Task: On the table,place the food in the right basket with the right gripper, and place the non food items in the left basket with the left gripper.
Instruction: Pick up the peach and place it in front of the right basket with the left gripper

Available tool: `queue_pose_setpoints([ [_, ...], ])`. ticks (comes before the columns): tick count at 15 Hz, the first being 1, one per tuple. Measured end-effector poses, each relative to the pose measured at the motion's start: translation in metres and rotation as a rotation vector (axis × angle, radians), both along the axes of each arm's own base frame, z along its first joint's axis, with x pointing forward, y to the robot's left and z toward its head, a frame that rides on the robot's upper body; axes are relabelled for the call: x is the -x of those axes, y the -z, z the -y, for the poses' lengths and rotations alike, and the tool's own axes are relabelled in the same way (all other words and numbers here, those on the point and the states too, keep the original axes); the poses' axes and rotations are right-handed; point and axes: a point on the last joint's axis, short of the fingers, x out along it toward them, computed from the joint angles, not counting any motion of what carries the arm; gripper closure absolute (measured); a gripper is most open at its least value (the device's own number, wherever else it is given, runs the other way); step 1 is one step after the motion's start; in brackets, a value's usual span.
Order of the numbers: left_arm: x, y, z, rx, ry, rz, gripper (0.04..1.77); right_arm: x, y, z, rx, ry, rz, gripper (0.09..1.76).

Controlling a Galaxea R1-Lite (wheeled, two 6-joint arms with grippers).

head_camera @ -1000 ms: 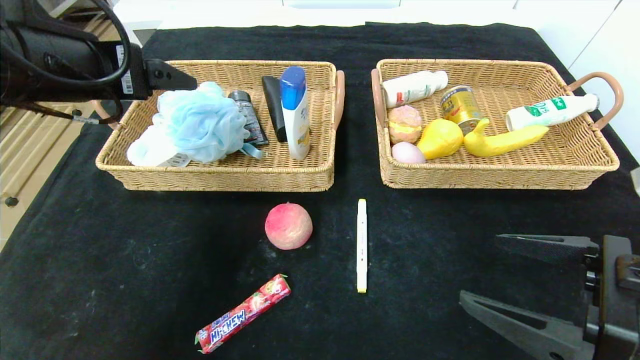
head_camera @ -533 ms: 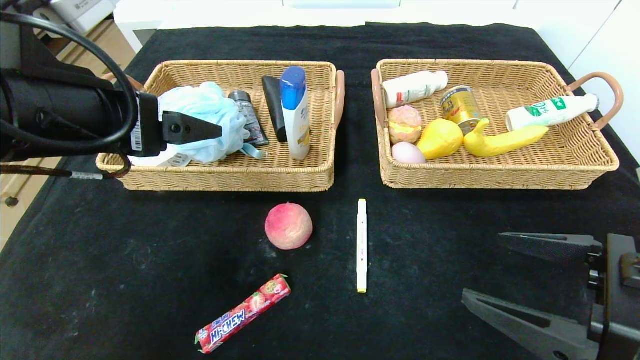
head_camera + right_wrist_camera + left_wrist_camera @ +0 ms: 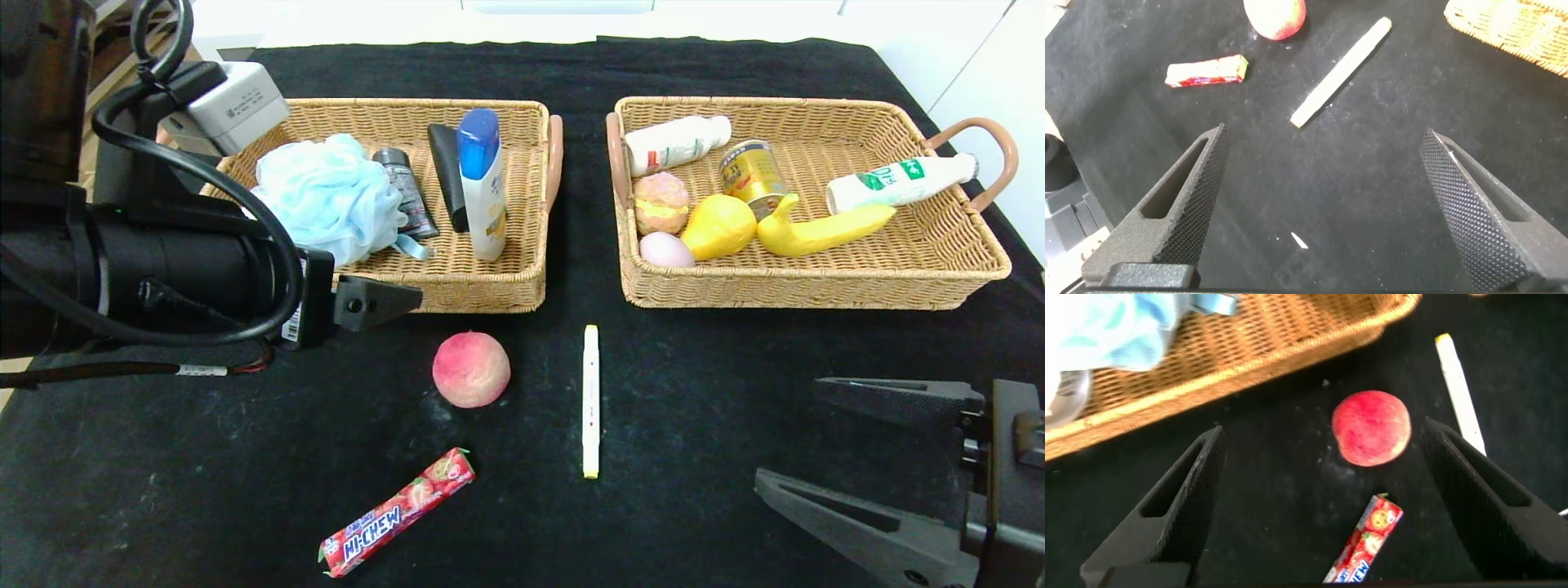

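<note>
A pink peach [image 3: 471, 369], a red Hi-Chew candy bar [image 3: 397, 512] and a white marker pen [image 3: 590, 400] lie on the black cloth in front of the baskets. My left gripper [image 3: 1321, 433] hangs open and empty just left of the peach, by the left basket's [image 3: 457, 296] front edge. Its wrist view shows the peach [image 3: 1371, 428] and the candy bar [image 3: 1365, 549] between the spread fingers and the pen [image 3: 1460, 392] beyond one of them. At the front right my right gripper [image 3: 785, 434] is open over bare cloth, right of the pen [image 3: 1341, 72].
The left basket holds a blue bath sponge [image 3: 326, 196], a shampoo bottle [image 3: 482, 184] and two dark tubes. In the right basket [image 3: 816, 287] lie a banana [image 3: 820, 231], a lemon, a can, an egg, a pastry and two white bottles.
My left arm has swung from the left basket's far left corner forward over its front edge, to beside the peach. The right gripper has barely shifted.
</note>
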Motion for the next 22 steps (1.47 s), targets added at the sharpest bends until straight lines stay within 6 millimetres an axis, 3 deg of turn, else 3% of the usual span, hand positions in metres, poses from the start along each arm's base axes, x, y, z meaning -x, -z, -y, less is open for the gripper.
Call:
queue_pose_setpoints([
  [13, -0.030, 0.038, 0.063, -0.011, -0.059, -0.071, 0.09, 0.002, -0.004, 0.003, -0.014, 0.004, 0.016, 0.14],
  [22, -0.046, 0.064, 0.077, 0.020, -0.139, -0.151, 0.09, 0.002, -0.003, 0.004, 0.010, -0.001, 0.034, 0.14],
])
